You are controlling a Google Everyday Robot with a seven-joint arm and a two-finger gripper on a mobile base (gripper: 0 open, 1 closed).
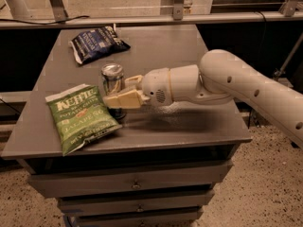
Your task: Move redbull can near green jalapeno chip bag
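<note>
In the camera view, the gripper [118, 90] reaches in from the right, low over the middle of the table [199, 126]. Its two fingers are opening around the can [112, 74], one crossing in front of the lower body and the other behind it. The can is upright, just beside the upper right edge of the green chip bag [81, 118], which lies flat near the table's front left corner (the dark blue bag [97, 42] lies well apart at the back). The placing step looks nearly done. The next move calls for drawing straight back from the can, without tipping it.
</note>
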